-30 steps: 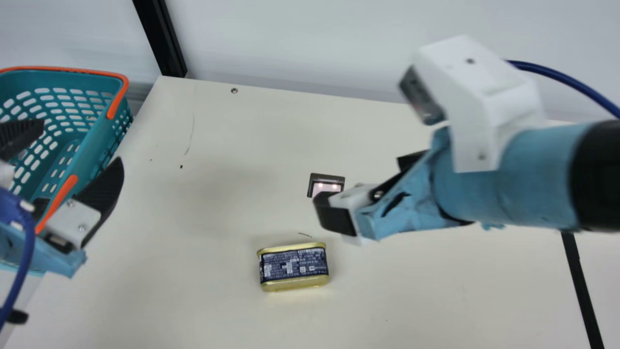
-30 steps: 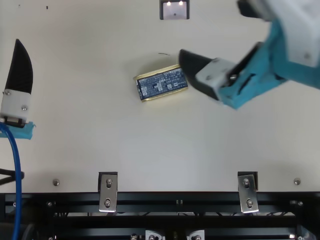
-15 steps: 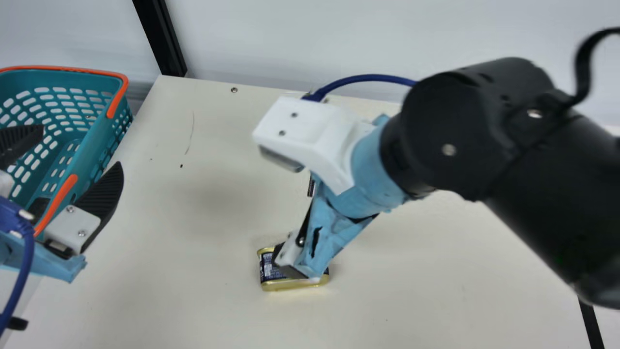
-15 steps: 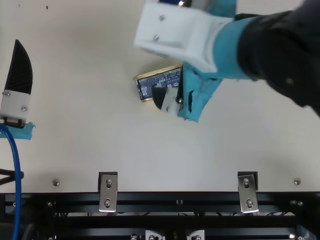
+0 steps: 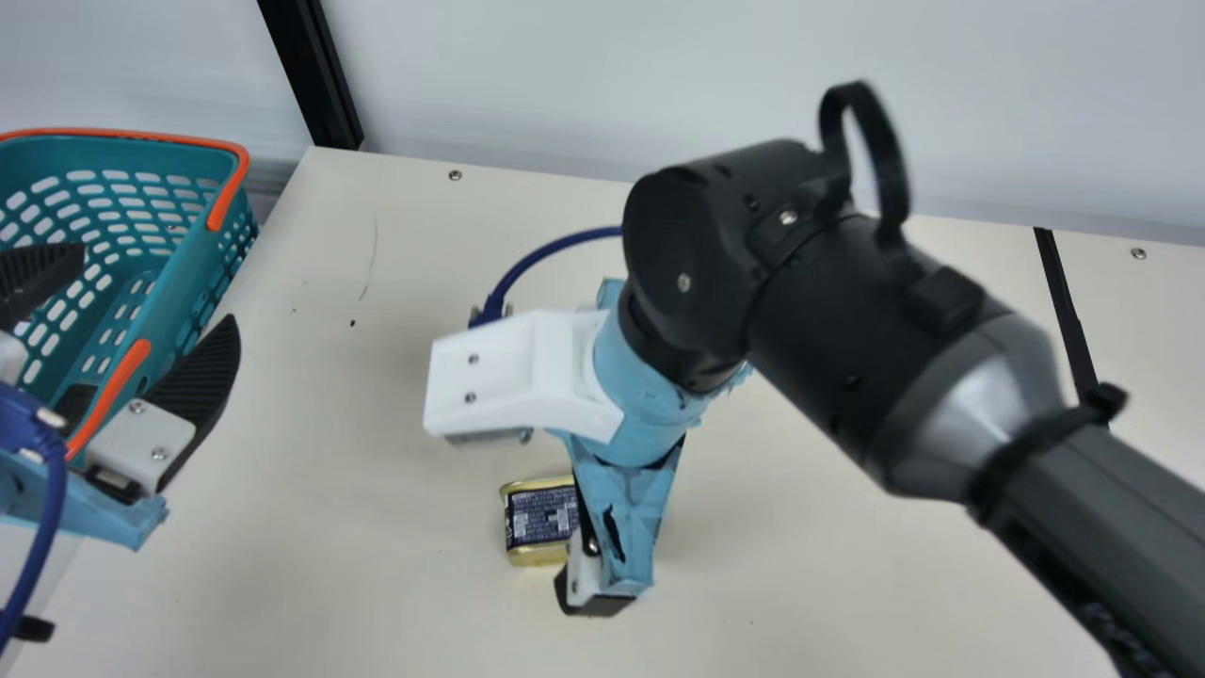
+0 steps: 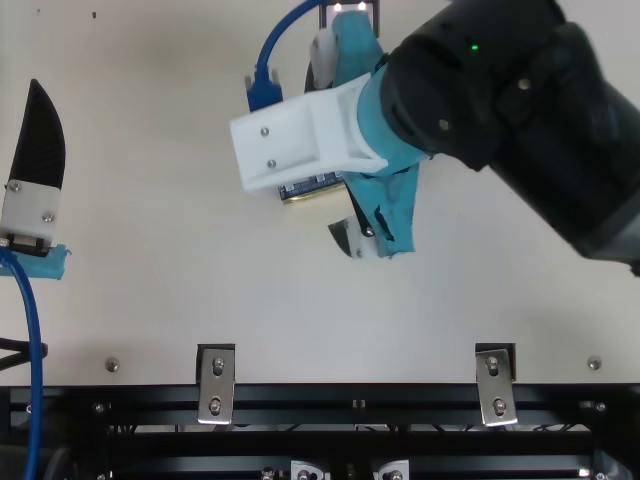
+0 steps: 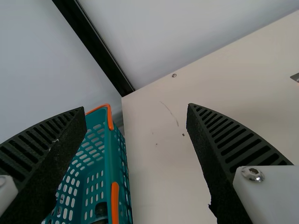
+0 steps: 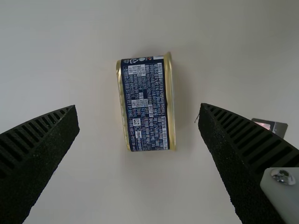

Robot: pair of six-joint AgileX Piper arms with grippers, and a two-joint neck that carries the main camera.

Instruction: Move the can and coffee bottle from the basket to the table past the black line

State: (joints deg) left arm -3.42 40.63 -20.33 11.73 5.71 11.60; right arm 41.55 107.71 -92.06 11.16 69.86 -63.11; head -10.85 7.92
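Right wrist view shows us the gold-rimmed rectangular metal can with dark blue label (image 8: pixel 145 102), lying on the cream table (image 5: pixel 377 424) with its printed long side up. The right gripper with black ribbed fingers (image 8: pixel 138 107) is wide open and has hold of nothing; its fingertips stand apart at both sides of the can, across the two gold rims. In the main view the black straight line (image 5: pixel 1068 320) runs far to the right of the can, so we judge that the can must be carried there.

The step in hand, as we judge, is to grasp the can. We should come straight down, with the can in the middle of the opening, and close evenly on both rimmed faces. It is better to go low enough, because a grip only on the upper rim may slip or tip the can. The metal is probably smooth and hard, so a firm but not violent closing should be sufficient. After this we lift before we travel, and set the can down gently past the line.

Our left gripper with black ribbed fingers (image 7: pixel 136 108), near the teal perforated basket with orange rim (image 5: pixel 231 193), is also open and empty; we better leave it there meanwhile.
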